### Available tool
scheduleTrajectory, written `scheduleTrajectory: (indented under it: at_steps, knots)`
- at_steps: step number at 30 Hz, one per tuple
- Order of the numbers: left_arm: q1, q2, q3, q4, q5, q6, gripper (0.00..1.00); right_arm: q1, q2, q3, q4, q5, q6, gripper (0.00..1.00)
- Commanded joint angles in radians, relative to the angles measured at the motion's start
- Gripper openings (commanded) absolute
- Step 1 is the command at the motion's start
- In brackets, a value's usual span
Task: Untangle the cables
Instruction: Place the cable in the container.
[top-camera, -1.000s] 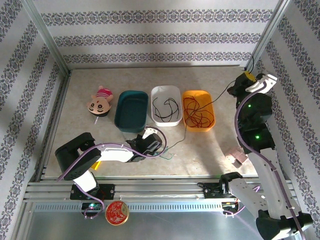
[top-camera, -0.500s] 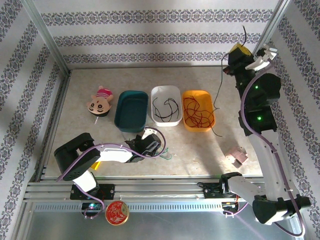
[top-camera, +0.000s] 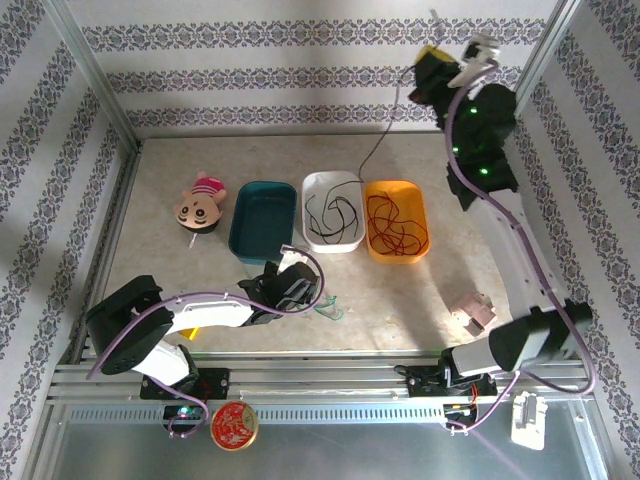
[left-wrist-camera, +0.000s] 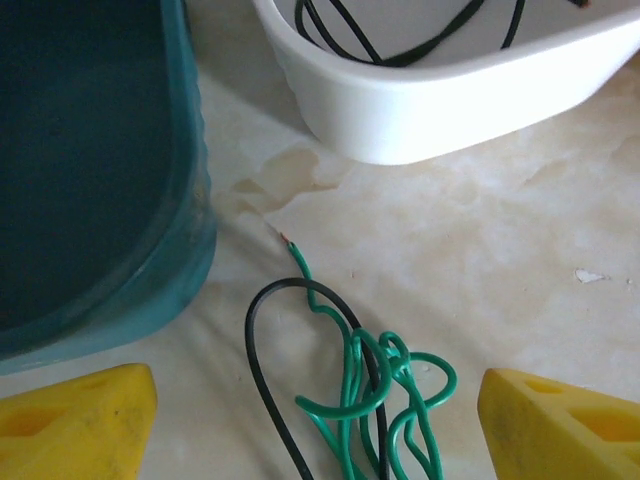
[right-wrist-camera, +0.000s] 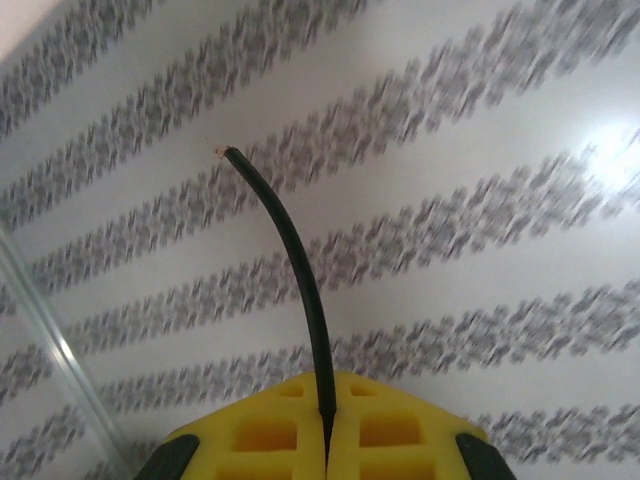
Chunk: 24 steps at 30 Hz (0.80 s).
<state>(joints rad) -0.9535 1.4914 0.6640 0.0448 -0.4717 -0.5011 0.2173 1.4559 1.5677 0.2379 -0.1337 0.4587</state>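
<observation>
Green cable (left-wrist-camera: 385, 385) is knotted with a black loop (left-wrist-camera: 252, 345) on the table (left-wrist-camera: 480, 250), just near of the teal bin (left-wrist-camera: 190, 180), between the spread fingers of the left gripper (left-wrist-camera: 315, 415). Right gripper (right-wrist-camera: 325, 430) pinches a black cable (right-wrist-camera: 300, 270), high at far right. Risks: cable slips out of that thin pinch, or the hanging tail snags the white bin (top-camera: 332, 175). Far wall (top-camera: 300, 60) and corner post (top-camera: 537, 55) are close; open room is nearer and left.

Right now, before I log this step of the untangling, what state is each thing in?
Right gripper: shut on black cable, raised by the back wall.
Left gripper: open, low over the green cable.
Green cable: on the table, tangled with a black wire loop.
Teal bin: empty.
White bin: holds black wires.
Orange bin: holds red wires.
</observation>
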Motion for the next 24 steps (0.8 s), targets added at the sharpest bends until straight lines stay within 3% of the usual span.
scheduleTrajectory:
  at_steps: [1,7,13,24]
  knots:
    - [0.012,-0.029,-0.017,-0.040,-0.052,-0.039,0.87,0.049,0.034,-0.016,-0.021,-0.062,-0.023,0.00]
    - [0.018,-0.042,-0.030,-0.056,-0.072,-0.065,0.88,0.163,0.106,-0.178,-0.204,0.039,-0.175,0.00]
    - [0.019,-0.042,-0.038,-0.061,-0.072,-0.078,0.89,0.186,0.219,-0.294,-0.305,0.040,-0.112,0.00]
    - [0.021,-0.055,-0.031,-0.074,-0.066,-0.067,0.89,0.194,0.478,-0.172,-0.366,-0.024,-0.063,0.00]
